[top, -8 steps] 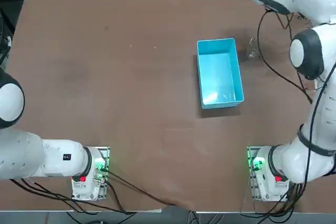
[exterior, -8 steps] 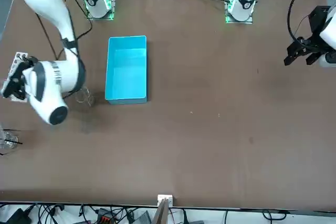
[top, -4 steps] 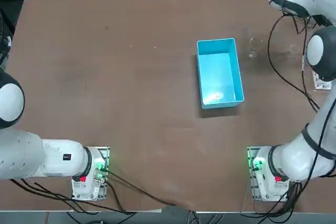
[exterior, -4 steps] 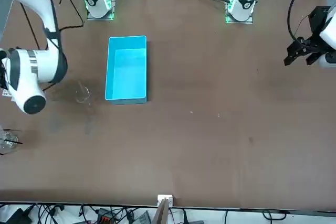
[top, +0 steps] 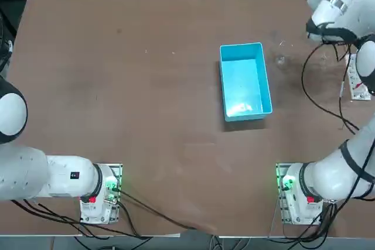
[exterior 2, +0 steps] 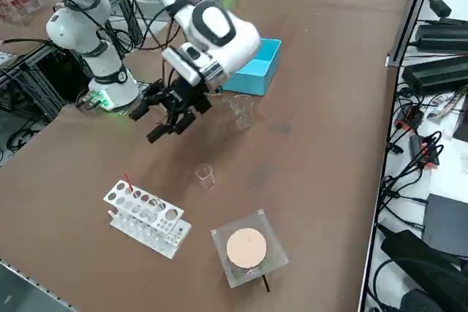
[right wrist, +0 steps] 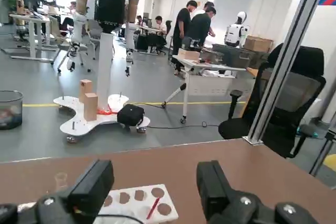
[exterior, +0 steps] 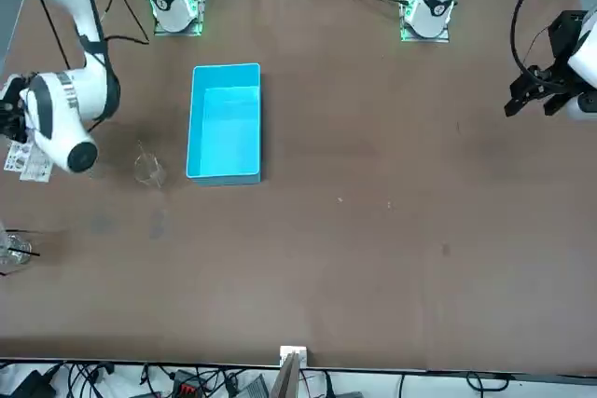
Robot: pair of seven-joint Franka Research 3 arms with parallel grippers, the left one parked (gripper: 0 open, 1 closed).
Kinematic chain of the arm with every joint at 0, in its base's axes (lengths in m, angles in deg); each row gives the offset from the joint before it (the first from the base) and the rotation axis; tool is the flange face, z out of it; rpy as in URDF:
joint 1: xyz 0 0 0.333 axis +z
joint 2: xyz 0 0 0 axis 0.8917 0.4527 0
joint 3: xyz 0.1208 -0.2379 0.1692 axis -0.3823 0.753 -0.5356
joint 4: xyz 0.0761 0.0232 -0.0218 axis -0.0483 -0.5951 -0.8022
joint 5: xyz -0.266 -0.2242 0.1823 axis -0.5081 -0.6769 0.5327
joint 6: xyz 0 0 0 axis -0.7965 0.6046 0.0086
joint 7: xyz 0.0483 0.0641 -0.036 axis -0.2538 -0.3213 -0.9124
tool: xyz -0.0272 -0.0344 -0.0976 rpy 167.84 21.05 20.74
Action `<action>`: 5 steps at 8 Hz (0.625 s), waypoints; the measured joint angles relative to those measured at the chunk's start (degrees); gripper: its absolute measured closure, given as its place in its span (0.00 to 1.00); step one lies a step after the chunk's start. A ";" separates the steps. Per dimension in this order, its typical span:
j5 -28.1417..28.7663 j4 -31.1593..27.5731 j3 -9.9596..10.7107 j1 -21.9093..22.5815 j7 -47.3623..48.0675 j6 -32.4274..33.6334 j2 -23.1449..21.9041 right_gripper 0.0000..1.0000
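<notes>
Lying on the brown surface (exterior 2: pixel 307 158) near its right edge, the white plastic tube rack (exterior 2: pixel 143 215) sits close to the raised right gripper (exterior 2: pixel 150 123), whose black fingers (right wrist: pixel 92 184) hang spread and empty, a small clear glass cup (exterior 2: pixel 205 174) beside it and a blue rectangular bin (exterior 2: pixel 257 71) farther off.

The right gripper (exterior 2: pixel 144 125) hangs above the brown table (exterior 2: pixel 307 151) near its right edge, its 2 fingers spread with nothing between them. Ahead of the fingers stand a white test-tube rack (exterior 2: pixel 146 213) and a small clear glass beaker (exterior 2: pixel 205 175), with a gap between the 2. Toward the table's middle stands a taller clear glass beaker (exterior 2: pixel 242 111), then a blue rectangular plastic bin (exterior 2: pixel 257 71). Bare tabletop stretches left of the bin.
</notes>
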 joint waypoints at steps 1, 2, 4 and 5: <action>-2.57 -3.74 -0.01 -0.03 3.35 -1.59 -0.45 0.03; -5.01 -7.02 -0.01 -0.17 6.53 -3.13 -0.54 0.03; -9.29 -10.96 -0.01 -0.73 11.54 -5.91 -0.54 0.03; -11.41 -12.06 -0.01 -1.08 13.77 -6.98 -0.38 0.04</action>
